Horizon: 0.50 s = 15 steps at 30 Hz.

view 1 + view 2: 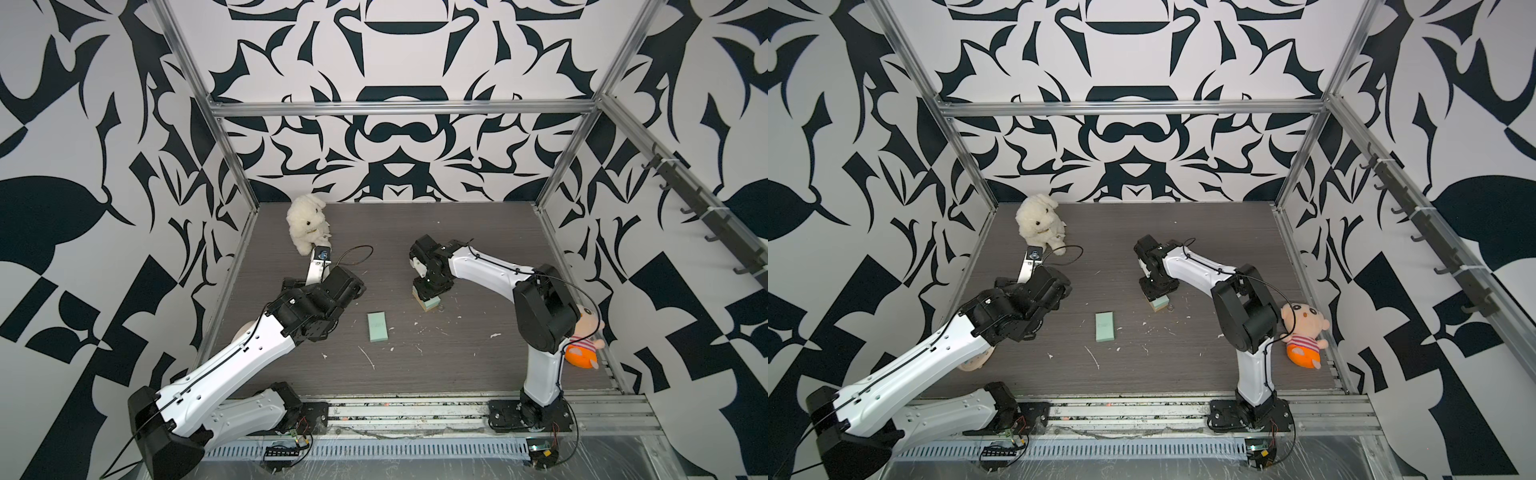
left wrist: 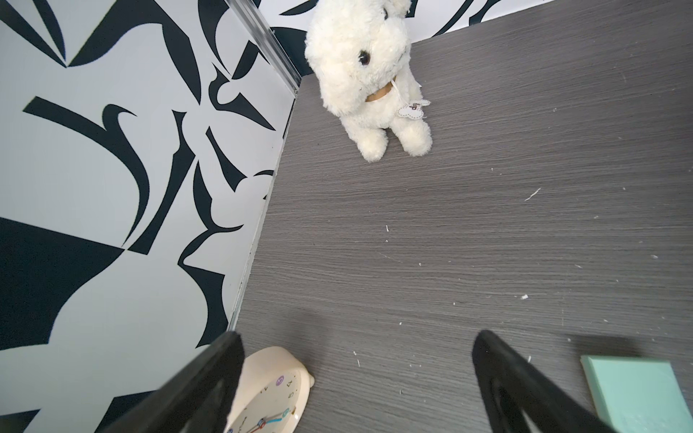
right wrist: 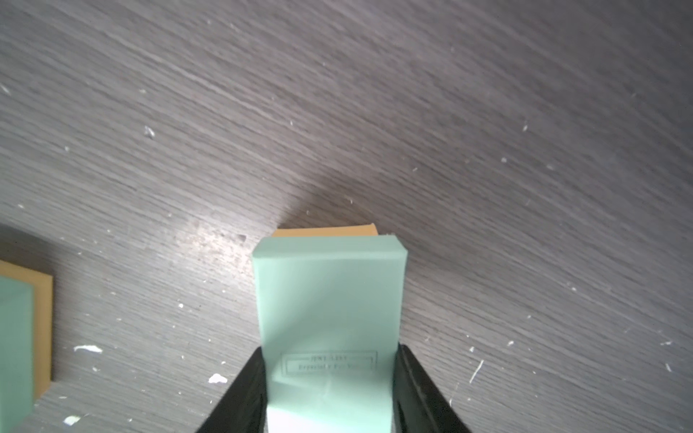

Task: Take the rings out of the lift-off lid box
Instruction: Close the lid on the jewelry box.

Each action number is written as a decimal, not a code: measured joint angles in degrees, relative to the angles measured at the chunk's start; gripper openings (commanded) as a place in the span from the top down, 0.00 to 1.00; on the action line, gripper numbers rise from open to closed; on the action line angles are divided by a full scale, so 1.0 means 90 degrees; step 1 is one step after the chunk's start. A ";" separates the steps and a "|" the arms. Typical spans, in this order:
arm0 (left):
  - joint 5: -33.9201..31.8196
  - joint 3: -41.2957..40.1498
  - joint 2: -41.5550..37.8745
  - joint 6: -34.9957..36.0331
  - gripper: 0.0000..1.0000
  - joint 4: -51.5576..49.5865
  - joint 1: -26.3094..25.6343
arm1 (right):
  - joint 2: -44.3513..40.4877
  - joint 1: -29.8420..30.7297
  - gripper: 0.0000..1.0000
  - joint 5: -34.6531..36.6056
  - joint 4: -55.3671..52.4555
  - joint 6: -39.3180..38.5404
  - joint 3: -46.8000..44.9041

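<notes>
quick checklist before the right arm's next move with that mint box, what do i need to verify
1. Right pincer grip on the mint box: ok, clamped from both sides.
2. Lid off: cannot tell; a tan edge peeks out from under the mint top.
3. Rings located: cannot tell; a round speck beside the box in a top view is too small to identify.
4. Left pincer free: ok, open and empty.
5. Second mint box out of the way: ok, it lies flat on the table, apart from the held one.
</notes>
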 measured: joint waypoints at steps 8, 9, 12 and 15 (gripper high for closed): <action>-0.0017 -0.0002 -0.0053 0.0002 0.01 0.0005 0.0000 | 0.0002 0.0000 0.55 0.0012 -0.0010 -0.0058 0.0000; -0.0017 -0.0002 -0.0056 0.0002 0.00 0.0007 0.0000 | 0.0002 0.0000 0.55 0.0012 -0.0012 -0.0058 0.0000; -0.0019 -0.0002 -0.0066 0.0005 0.00 0.0007 0.0000 | 0.0002 0.0002 0.55 0.0012 -0.0012 -0.0058 0.0000; -0.0019 -0.0002 -0.0068 0.0002 0.00 0.0007 0.0000 | 0.0002 0.0029 0.55 0.0017 -0.0015 -0.0058 0.0000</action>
